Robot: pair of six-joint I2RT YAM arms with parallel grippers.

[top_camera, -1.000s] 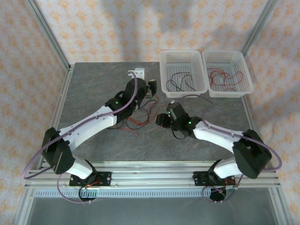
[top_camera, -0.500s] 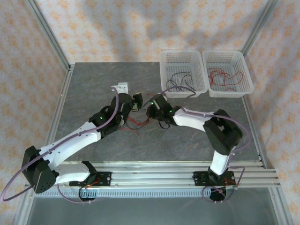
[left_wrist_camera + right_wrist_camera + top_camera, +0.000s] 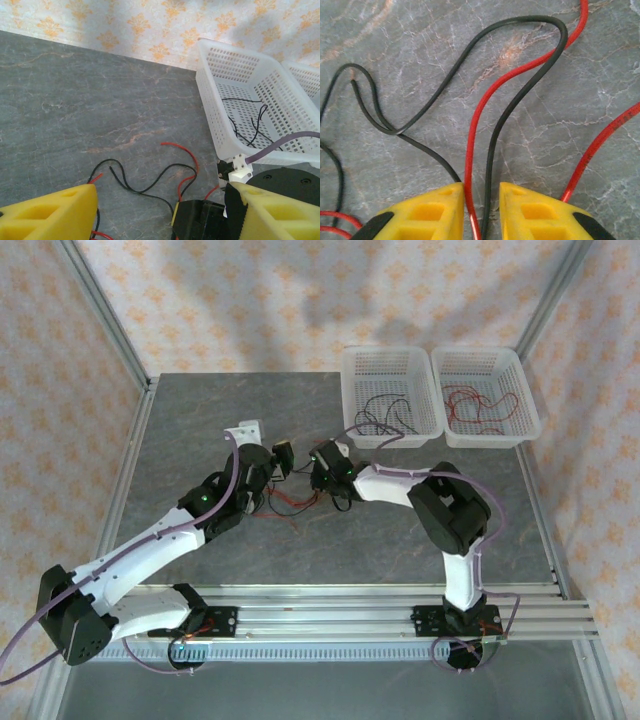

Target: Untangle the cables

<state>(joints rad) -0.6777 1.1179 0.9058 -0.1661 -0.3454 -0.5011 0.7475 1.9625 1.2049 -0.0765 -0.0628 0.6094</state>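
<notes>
The cables [image 3: 288, 502] are a small clump of red and black wires on the grey tabletop, between the two wrists. In the left wrist view a black wire [image 3: 145, 189] and a red wire [image 3: 186, 150] loop loosely over the table. My left gripper [image 3: 281, 462] stands wide open above them, its yellow fingers [image 3: 50, 215] far apart. My right gripper [image 3: 481, 200] sits low on the table, jaws narrowly apart. A red wire [image 3: 476, 120] and a black wire [image 3: 495, 130] run side by side through that gap, with table visible beside them.
Two white baskets stand at the back right: one [image 3: 386, 351] holds black wires, the other [image 3: 478, 351] holds red wires. The nearer basket's wall [image 3: 215, 115] is well to the right of my left gripper. Purple cables run along both arms. Metal frame rails border the table.
My left gripper has drawn left and nearer from beside the basket. My right gripper has swung left and away to the clump, so both now meet over the wires.
</notes>
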